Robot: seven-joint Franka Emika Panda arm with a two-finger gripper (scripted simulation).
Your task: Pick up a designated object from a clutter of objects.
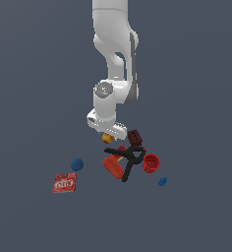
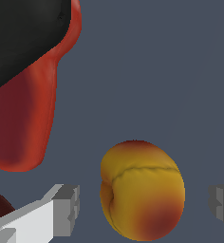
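Yellow-orange ball [image 2: 142, 190] sits between my two fingertips [image 2: 66, 209], gaps at 3 and 9 o'clock; gripper [image 2: 144, 206] spread wide, gripping nothing.

Gripper [image 2: 144, 204] low (fingers [image 2: 66, 209] spread apart)

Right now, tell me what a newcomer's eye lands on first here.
The white arm reaching down over the clutter, its gripper open around the yellow-orange ball. Next, the black clamp sprawled across the red box, with the red cup beside it. A red packet lies apart at the exterior view's left.
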